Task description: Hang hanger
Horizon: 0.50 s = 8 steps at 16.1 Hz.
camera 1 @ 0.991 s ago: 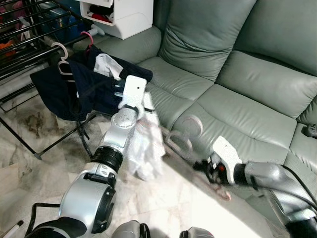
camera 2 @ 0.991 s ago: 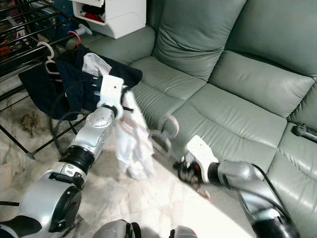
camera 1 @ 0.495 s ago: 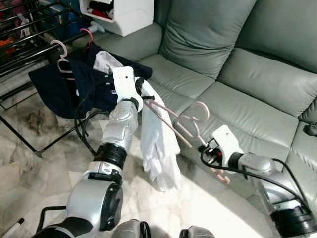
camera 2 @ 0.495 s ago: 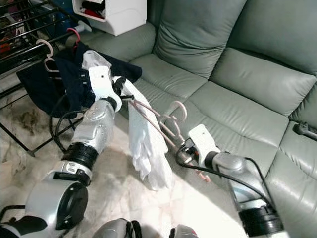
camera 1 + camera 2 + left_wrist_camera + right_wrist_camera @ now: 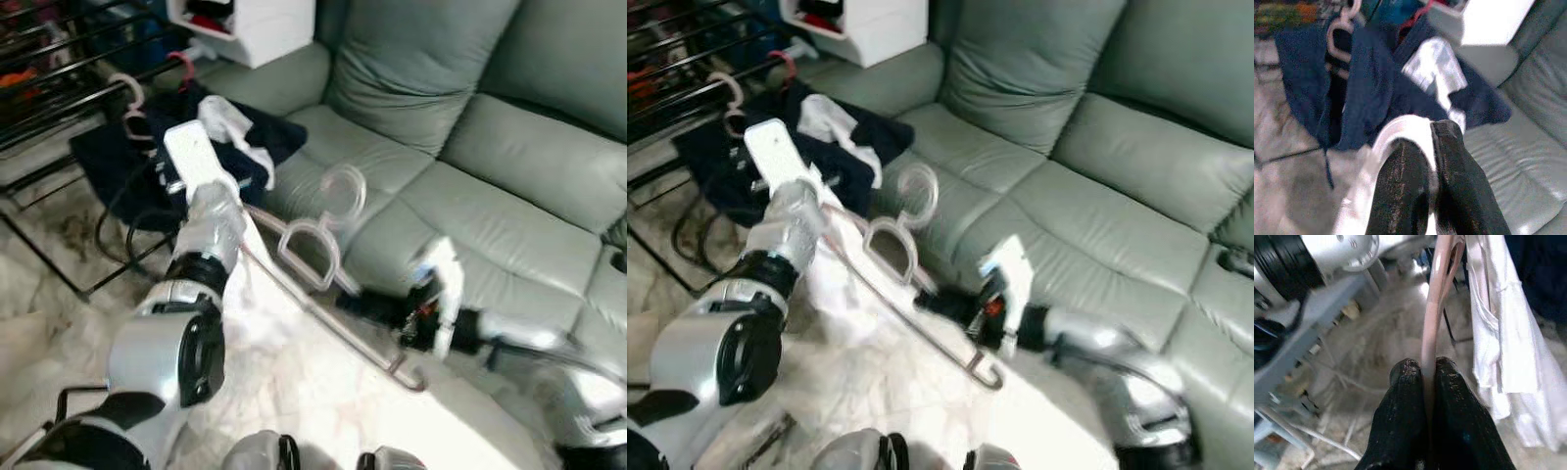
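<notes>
Pink plastic hanger with white cloth before grey leather sofa, right gripper pinching its bar, left gripper clamped on cloth.

A home living room: grey-green leather sofa, marble floor, black clothes-drying rack.

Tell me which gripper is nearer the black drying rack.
Left. The left gripper, shut on the white garment, is beside the drying rack. The right gripper grips the pink hanger by the sofa.
</notes>
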### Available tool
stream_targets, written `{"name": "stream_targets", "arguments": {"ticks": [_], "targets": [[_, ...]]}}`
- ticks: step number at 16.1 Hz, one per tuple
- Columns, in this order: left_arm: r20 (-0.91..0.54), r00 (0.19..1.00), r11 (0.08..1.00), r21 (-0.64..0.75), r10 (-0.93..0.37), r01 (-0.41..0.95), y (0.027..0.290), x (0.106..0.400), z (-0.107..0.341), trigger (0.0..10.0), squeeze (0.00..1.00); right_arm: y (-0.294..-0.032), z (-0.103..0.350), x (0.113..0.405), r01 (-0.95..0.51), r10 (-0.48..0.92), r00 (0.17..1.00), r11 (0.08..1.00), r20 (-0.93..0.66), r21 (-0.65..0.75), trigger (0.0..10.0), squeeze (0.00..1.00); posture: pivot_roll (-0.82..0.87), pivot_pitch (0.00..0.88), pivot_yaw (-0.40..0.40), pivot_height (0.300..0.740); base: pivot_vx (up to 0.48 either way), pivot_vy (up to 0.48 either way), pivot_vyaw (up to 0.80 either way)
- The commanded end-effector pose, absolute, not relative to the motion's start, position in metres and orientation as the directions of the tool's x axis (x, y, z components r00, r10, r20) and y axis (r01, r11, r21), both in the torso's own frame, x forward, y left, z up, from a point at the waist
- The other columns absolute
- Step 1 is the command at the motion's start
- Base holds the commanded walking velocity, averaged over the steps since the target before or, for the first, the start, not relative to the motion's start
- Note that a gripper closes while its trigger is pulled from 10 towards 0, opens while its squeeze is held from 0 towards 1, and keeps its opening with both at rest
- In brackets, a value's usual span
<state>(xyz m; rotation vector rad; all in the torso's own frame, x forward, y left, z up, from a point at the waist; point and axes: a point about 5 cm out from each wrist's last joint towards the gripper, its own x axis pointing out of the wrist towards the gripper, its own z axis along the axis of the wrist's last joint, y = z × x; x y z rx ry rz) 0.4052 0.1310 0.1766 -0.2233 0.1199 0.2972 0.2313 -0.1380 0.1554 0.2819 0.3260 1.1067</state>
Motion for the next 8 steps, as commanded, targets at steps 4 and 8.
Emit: {"name": "stream_targets", "arguments": {"ticks": [4,8], "targets": [[-0.178,0.942,0.943,-0.130,0.283,-0.308,0.131,0.401,0.160,10.0,0.00,-0.150,0.147,0.227,-0.832,0.880,0.413,0.470,-0.237,0.295,10.0,0.00,-0.10,0.025,0.055,0.740,0.000,0.000,0.00],[-0.103,0.976,0.961,-0.184,0.192,-0.209,0.136,0.404,0.169,10.0,0.00,-0.175,0.067,0.217,-0.572,0.617,0.507,0.763,-0.601,0.301,10.0,0.00,-0.09,0.027,0.048,0.740,0.000,0.000,0.00]]}}
